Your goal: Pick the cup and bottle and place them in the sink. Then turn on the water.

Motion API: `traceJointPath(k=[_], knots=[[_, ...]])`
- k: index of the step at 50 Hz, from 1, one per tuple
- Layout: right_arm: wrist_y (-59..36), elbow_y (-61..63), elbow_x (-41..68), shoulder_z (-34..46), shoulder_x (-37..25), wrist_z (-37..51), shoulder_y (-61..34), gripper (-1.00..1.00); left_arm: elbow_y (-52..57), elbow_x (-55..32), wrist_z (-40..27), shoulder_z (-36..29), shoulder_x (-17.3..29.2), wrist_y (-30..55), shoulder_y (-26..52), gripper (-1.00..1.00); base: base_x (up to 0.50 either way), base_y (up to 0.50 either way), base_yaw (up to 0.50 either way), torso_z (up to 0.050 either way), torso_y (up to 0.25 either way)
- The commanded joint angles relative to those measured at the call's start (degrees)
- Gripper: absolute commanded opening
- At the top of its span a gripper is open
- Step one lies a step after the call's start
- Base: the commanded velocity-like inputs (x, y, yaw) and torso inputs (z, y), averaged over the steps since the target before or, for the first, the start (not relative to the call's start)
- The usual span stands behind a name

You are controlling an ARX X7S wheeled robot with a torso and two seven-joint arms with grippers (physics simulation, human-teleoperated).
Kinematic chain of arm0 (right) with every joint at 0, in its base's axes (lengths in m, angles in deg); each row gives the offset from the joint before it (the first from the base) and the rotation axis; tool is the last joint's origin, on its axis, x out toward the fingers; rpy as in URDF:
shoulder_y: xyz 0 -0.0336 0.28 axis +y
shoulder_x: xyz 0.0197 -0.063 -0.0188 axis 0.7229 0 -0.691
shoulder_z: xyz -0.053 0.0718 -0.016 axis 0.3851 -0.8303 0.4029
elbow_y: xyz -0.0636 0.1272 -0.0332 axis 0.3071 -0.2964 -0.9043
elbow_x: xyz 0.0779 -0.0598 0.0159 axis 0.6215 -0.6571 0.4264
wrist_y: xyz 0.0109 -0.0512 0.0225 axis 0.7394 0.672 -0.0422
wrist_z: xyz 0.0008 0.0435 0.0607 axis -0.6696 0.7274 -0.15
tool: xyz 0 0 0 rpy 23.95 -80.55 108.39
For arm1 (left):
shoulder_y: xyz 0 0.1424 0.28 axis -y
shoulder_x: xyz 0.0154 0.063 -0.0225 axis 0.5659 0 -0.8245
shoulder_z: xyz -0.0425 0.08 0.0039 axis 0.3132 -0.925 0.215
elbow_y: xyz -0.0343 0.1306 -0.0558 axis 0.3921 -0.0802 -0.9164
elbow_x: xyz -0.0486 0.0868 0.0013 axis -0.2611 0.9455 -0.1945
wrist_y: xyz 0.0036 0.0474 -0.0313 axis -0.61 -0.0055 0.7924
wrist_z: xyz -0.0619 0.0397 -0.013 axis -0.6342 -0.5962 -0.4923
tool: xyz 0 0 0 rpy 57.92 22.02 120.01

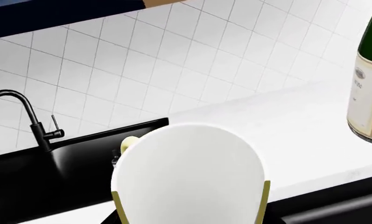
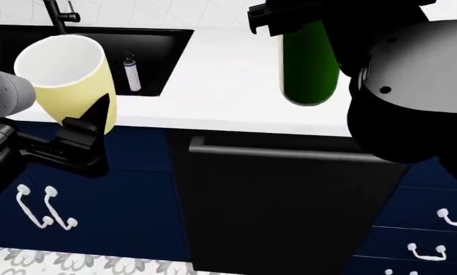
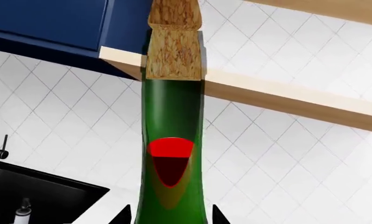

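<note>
Left hand (image 2: 83,129) grips cup (image 2: 63,77), raised upright off tabletop (image 2: 228,91) front edge; sink (image 2: 155,51) lies just behind, nearer this arm. Right hand (image 2: 320,23) clamps bottle (image 2: 310,66), hanging upright above tabletop, well right of sink.

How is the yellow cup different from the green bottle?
The cup is short, wide and pale yellow; the bottle is tall, narrow and dark green. The cup is open, showing its white inside; the bottle is plugged with a cork. Both are held up off the counter, one in each claw.
</note>
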Motion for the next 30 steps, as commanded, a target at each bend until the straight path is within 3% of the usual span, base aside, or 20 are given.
traceJointPath(k=[1,12,30], knots=[[-0.3,0.2,-2.3,-0.4,0.4,-0.2,-0.9,-1.00,-0.5,-0.5,-0.9,0.0,-0.2,-0.3,1.0,-1.00,-0.51,0.12,0.00,0.000,0.000],[0.0,0.4,-3.1,-0.3,0.5,-0.7,-0.9,-1.00,-0.7,0.1,-0.4,-0.1,-0.5,-0.2,0.9,-1.00,-0.49,0.26,0.00,0.000,0.001],[-1.3,0.3,-4.3,0.8,1.0,-0.3,-2.4,-1.00,-0.2,-0.1,-0.4,0.6,0.1,-0.7,0.0,-1.00,-0.29,0.45,0.00,0.001,0.002]])
